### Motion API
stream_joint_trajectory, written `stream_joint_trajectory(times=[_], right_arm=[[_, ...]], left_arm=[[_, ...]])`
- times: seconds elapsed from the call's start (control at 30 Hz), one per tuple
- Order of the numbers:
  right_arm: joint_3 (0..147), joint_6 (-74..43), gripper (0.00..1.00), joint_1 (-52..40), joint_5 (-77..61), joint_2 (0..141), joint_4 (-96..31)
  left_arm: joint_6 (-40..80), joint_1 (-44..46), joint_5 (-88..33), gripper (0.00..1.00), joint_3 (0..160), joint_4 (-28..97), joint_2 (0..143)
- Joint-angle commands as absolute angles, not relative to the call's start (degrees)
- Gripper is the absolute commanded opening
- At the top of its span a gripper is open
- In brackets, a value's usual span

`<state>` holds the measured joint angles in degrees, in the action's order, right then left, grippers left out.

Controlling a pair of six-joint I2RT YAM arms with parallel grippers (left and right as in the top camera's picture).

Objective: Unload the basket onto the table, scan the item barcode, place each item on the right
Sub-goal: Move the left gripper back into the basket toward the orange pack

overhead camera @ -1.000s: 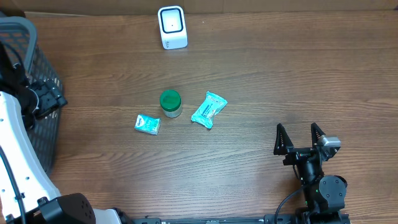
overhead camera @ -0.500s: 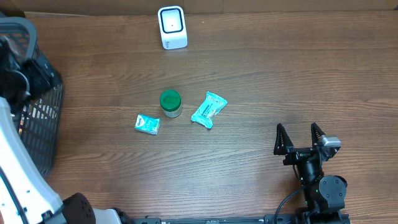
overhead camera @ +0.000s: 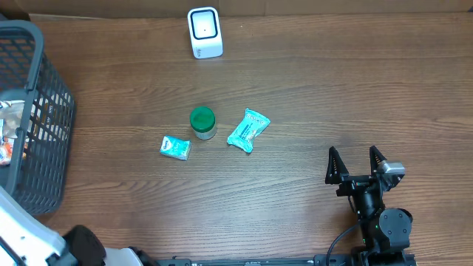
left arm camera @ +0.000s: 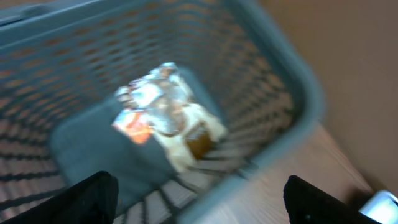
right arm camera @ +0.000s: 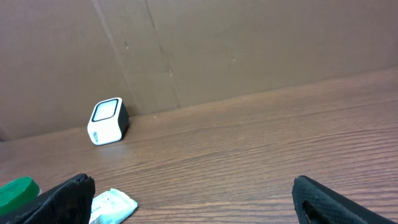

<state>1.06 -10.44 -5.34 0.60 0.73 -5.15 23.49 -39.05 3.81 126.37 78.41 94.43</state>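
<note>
Mock shop chkout, scanner (overhead camera: 205, 32), basket (overhead camera: 55, 125)

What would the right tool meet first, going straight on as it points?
For the right tool, the way looks free over bare table, probably up to the brown back wall; the scanner sits left of that line.

White scanner (overhead camera: 205, 32) upright, well behind other items. Green-lidded jar (overhead camera: 202, 122) upright, between 2 flat teal packets: larger packet (overhead camera: 248, 130) just right, tilted; smaller packet (overhead camera: 175, 147) lower left. Crinkled silvery-orange wrapper (left arm camera: 163, 112), blurred, possibly snack, lies in basket (overhead camera: 22, 28).
</note>
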Motion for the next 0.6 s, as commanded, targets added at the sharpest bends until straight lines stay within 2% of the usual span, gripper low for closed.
stream_joint_trajectory(times=[0.0,0.1,0.27,0.57], right_arm=[[0.47,-9.98,1.00,-5.54,0.75,0.16,-4.80],[0.47,-9.98,1.00,-5.54,0.75,0.16,-4.80],[0.47,-9.98,1.00,-5.54,0.75,0.16,-4.80],[0.47,-9.98,1.00,-5.54,0.75,0.16,-4.80]], left_arm=[[25.52,-41.17,9.13,0.87,124.81,79.53,98.70],[25.21,-43.79,9.30,0.82,124.46,82.46,102.87],[18.02,-48.21,9.52,0.73,124.31,85.54,110.04],[9.63,-50.96,2.87,0.74,117.43,79.68,116.60]])
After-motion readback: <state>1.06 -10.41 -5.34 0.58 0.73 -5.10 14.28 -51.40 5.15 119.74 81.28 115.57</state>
